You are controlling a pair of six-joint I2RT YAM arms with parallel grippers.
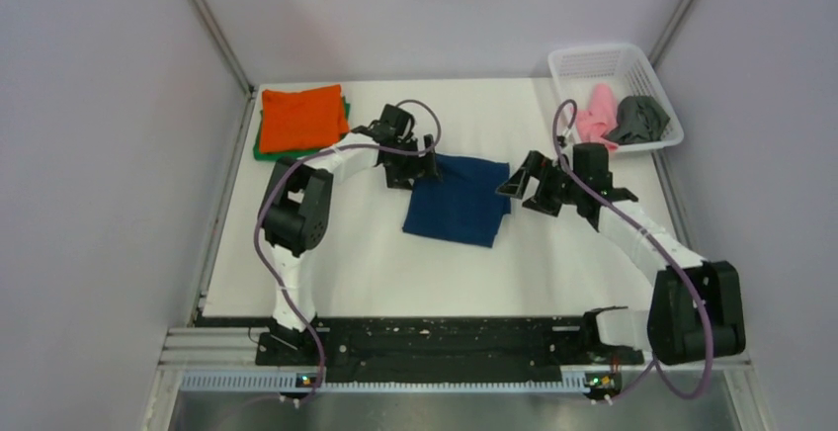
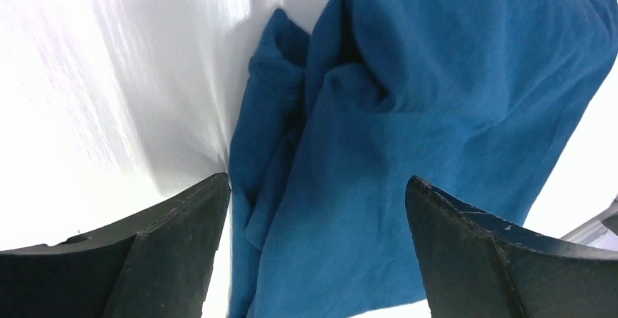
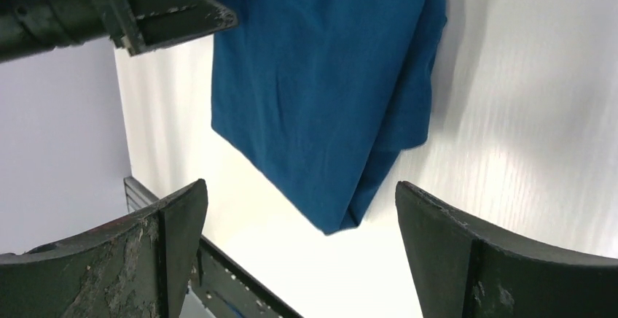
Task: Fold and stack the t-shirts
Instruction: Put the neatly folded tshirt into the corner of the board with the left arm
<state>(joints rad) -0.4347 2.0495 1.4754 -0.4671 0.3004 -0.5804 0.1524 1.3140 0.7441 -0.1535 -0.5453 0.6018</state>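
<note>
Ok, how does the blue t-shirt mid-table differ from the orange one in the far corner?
The blue t-shirt lies alone on the table; the orange t-shirt sits on a green t-shirt. The blue one has a bunched edge; the orange one is a neat square. The open left gripper and right gripper flank the blue one; neither is at the orange one. Both are folded flat.

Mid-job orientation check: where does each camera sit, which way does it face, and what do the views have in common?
Top external: above and behind the left arm and right arm, looking down on the table and the folded blue shirt.
Left wrist: on the left arm, facing down past its own open fingers at the shirt's bunched edge.
Right wrist: on the right arm, facing down past its own open fingers at a shirt corner.
Shared: all three views see the blue shirt.
</note>
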